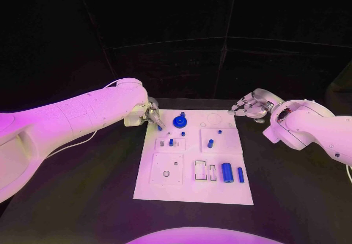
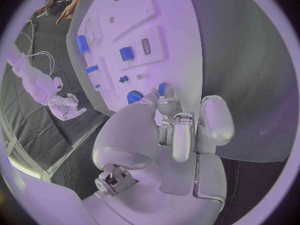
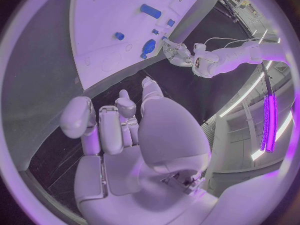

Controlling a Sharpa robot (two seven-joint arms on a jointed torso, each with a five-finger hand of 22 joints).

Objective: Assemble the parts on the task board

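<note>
White task board (image 1: 192,195) on a black counter (image 1: 293,178), dark room behind
Two long blue cylinders (image 1: 227,172); left robot hand (image 1: 150,116) pinches a small blue part (image 1: 159,127); right robot hand (image 1: 245,108) curled, empty

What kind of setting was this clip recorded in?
Most likely a robotics lab or test cell: a black table with dark screens behind it, a white task board holding small blue parts, and strip lights in the room beyond.

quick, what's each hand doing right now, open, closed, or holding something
Left hand: pinching a small blue part at the task board's far left corner.
Right hand: fingers curled, holding nothing.
</note>
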